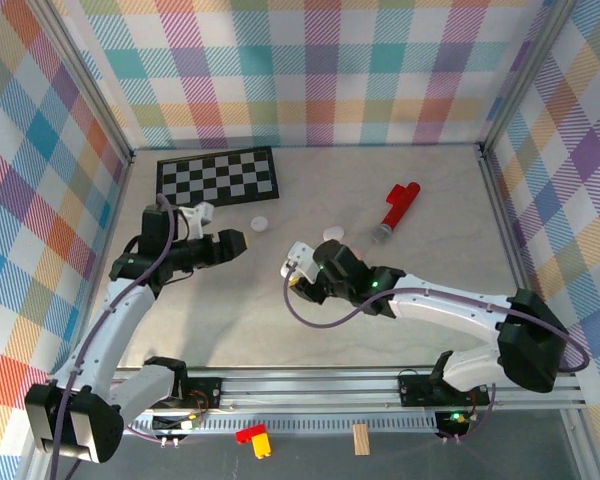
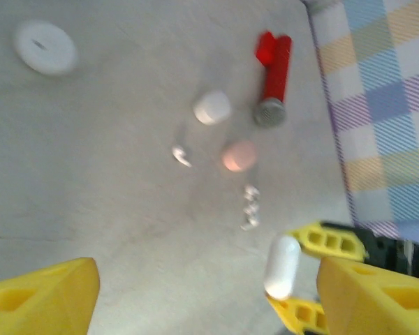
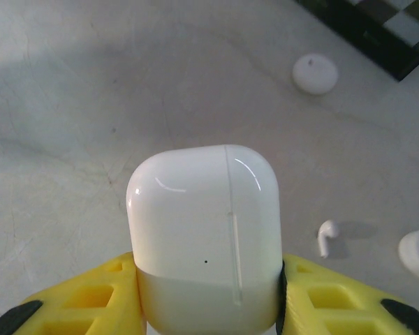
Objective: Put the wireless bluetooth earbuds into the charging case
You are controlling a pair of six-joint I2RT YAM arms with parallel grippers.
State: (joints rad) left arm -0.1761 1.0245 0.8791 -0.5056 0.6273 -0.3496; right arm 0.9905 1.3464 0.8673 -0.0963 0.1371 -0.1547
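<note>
The right gripper (image 3: pixel 206 276) clamps a white charging case (image 3: pixel 204 223) between its yellow fingers; the case's lower end is cut off by the frame. One earbud (image 3: pixel 327 237) lies near it on the table (image 3: pixel 70 105). The left gripper (image 2: pixel 206 286) stands wide and holds nothing. Its blurred view shows clustered earbuds (image 2: pixel 250 206), too soft to count.

Glossy white plastic case (image 3: pixel 204 237), matt grey table (image 3: pixel 77 91)

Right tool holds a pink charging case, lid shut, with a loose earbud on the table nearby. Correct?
No: the charging case in the right tool is white, not pink, as the right wrist view shows. Its lid is shut, and a loose earbud lies on the table nearby.
</note>
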